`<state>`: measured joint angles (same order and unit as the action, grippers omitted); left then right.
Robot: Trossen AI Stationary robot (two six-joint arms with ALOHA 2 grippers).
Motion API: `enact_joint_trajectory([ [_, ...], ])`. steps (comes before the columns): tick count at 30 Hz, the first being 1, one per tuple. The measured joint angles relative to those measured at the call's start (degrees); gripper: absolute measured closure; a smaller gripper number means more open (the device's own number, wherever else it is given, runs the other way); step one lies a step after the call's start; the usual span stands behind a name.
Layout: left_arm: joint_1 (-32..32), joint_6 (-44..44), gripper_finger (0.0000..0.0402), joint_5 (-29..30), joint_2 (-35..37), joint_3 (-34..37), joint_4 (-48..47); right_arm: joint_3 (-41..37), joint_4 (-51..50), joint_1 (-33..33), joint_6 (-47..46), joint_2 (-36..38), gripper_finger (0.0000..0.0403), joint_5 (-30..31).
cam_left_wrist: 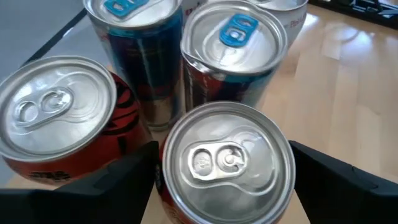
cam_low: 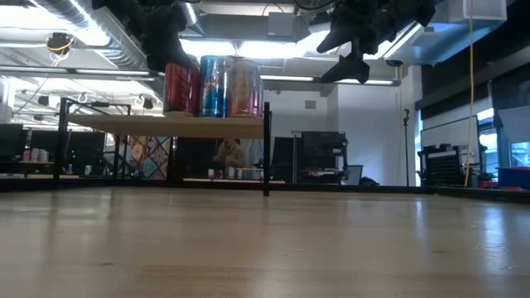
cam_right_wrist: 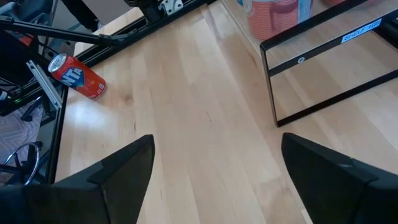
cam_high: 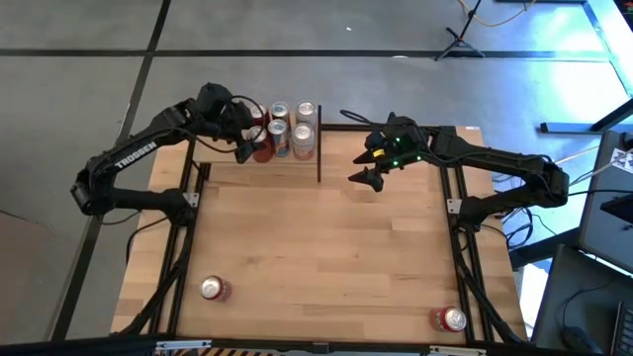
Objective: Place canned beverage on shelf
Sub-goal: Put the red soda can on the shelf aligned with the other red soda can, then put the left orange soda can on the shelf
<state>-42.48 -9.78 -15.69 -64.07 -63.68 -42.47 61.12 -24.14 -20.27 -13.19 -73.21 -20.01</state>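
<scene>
The small raised light-wood shelf with thin black metal posts (cam_high: 297, 166) sits at the top centre of the high view. On its top stands a tight cluster of upright drink cans: a red can (cam_high: 262, 146) at the cluster's left, silver-topped blue cans (cam_high: 279, 113) and pink-and-white cans (cam_high: 305, 132) beside it. In the low view three of them show in a row on the board, red (cam_low: 177, 88), blue (cam_low: 212, 86) and pink (cam_low: 243, 87), left of centre near the top.

The left gripper (cam_high: 244, 138) is at the cluster's left edge, upper left of centre in the high view. In the left wrist view its two dark fingers (cam_left_wrist: 118, 180) stand apart on either side of a red can with a silver lid (cam_left_wrist: 228, 162) in the lower middle; whether they press its sides cannot be told, since the contact lies below the lid's rim. The cans there are cut off by the frame's edges, so their count is uncertain.

The right gripper (cam_high: 368, 166) hangs right of the shelf, above bare tabletop (cam_high: 326, 257), fingers spread and holding nothing.

Two more red cans stand upright near the table's front edge: one at lower left (cam_high: 214, 289), one at lower right (cam_high: 448, 319). A red can (cam_right_wrist: 77, 76) also shows at the upper left of the right wrist view.
</scene>
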Motion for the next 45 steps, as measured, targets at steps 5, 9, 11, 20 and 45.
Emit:
enact_joint_trajectory([
  [5,0.0,-0.3,0.0073,1.1,0.0,0.0,0.0,0.0,0.0,0.0,0.0,0.0,0.0063,0.0],
  [9,0.0,-0.4,0.0073,1.5,0.2,0.0,0.0,0.0,0.0,0.0,0.0,0.0,0.0063,0.0],
  [11,0.0,-1.1,0.0073,2.5,0.7,0.0,0.2,0.0,0.0,0.0,0.0,0.0,0.0063,0.0],
  [20,0.0,-0.9,0.0073,4.2,3.4,0.0,2.9,0.0,0.0,0.0,0.0,0.0,0.0063,0.0],
  [45,11.0,15.7,0.0073,-1.4,14.1,0.0,14.9,0.0,7.5,0.1,-1.0,0.0,0.0063,-0.2],
])
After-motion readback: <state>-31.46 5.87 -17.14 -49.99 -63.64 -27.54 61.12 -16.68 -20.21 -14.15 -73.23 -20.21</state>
